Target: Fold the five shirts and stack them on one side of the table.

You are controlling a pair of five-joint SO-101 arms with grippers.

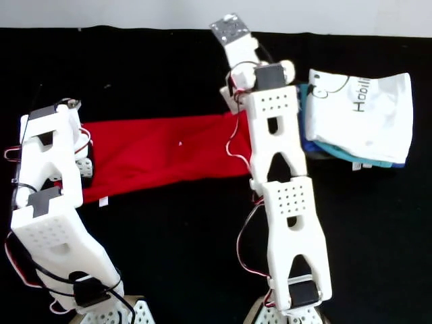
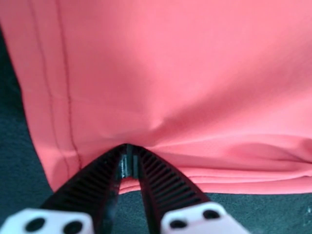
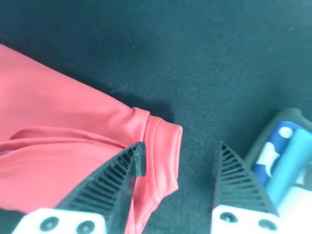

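Note:
A red shirt [image 1: 162, 152] lies folded into a long band across the black table, from the left arm to the right arm. My left gripper [image 2: 129, 163] is shut on the red shirt [image 2: 185, 78], pinching a fold near its hemmed end; in the high view this gripper [image 1: 86, 162] sits at the band's left end. My right gripper [image 3: 178, 156] stands open above the other end of the red shirt [image 3: 73, 141], one finger over the cloth, one over bare table. A stack of folded shirts [image 1: 358, 118], white on top, lies at the right.
The black tablecloth [image 1: 169, 256] is bare in front of the red band and behind it. The stack's blue and teal edges [image 3: 287, 156] lie close beside my right gripper. The right arm [image 1: 283, 182] runs up the middle of the table.

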